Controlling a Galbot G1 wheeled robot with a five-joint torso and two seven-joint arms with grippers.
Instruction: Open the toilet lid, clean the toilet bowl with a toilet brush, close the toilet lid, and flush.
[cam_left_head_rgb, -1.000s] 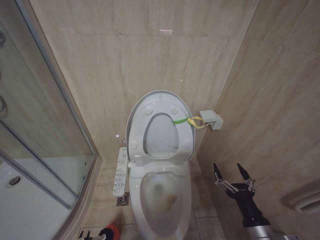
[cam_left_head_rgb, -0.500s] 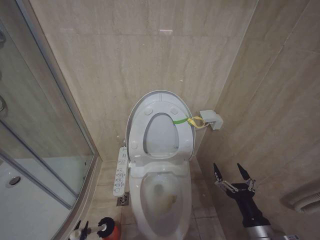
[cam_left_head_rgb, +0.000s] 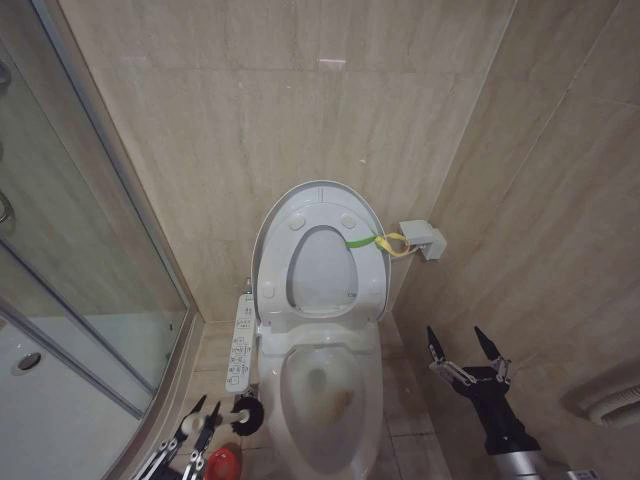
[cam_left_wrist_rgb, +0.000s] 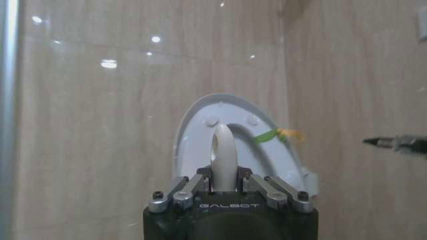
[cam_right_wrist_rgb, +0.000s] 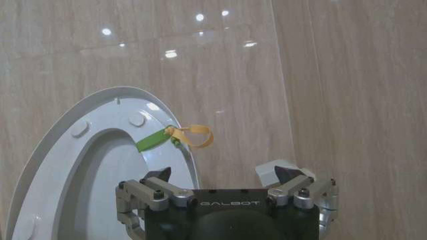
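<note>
The toilet lid (cam_left_head_rgb: 318, 212) stands raised against the back wall, with the seat ring up in front of it and a green-and-yellow band (cam_left_head_rgb: 375, 241) at its edge. Below lies the toilet bowl (cam_left_head_rgb: 325, 400), open, with a brownish stain inside. My left gripper (cam_left_head_rgb: 204, 412) is low at the bowl's left side, shut on the toilet brush (cam_left_head_rgb: 245, 413), whose dark head hangs above the red holder (cam_left_head_rgb: 222, 462). In the left wrist view the white handle (cam_left_wrist_rgb: 222, 155) sits between the jaws of the left gripper (cam_left_wrist_rgb: 222, 177). My right gripper (cam_left_head_rgb: 468, 350) hovers open to the right of the bowl, facing the lid (cam_right_wrist_rgb: 67, 165).
A glass shower screen (cam_left_head_rgb: 90, 280) and white shower tray (cam_left_head_rgb: 40, 400) fill the left. A control panel (cam_left_head_rgb: 240, 345) runs along the toilet's left side, with a floor drain (cam_left_head_rgb: 246, 398) below it. A white box (cam_left_head_rgb: 423, 240) is on the right wall.
My left gripper has risen into the head view, lifting the brush up out of the red holder and toward the bowl's left rim. The right arm has stayed put.
</note>
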